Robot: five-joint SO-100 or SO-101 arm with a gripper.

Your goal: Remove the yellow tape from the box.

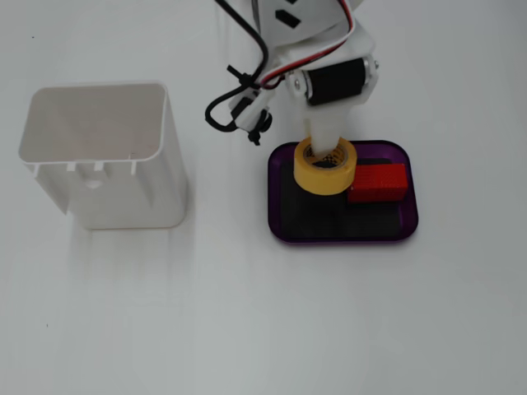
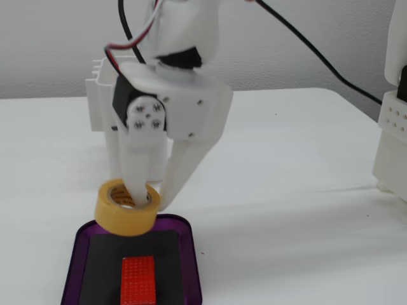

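The yellow tape is a small roll with a hollow core, over the back left corner of the purple box, as a fixed view shows it. My gripper comes down from above. One finger is inside the core and the other is against the roll's outer wall. In another fixed view the yellow tape looks tilted and slightly raised above the box's rim, held by my gripper. A red block lies on the box's black floor beside the tape.
A taller white plastic bin stands left of the box; it also shows behind the arm. A white structure stands at the right edge of the table. Black and red cables hang beside the arm.
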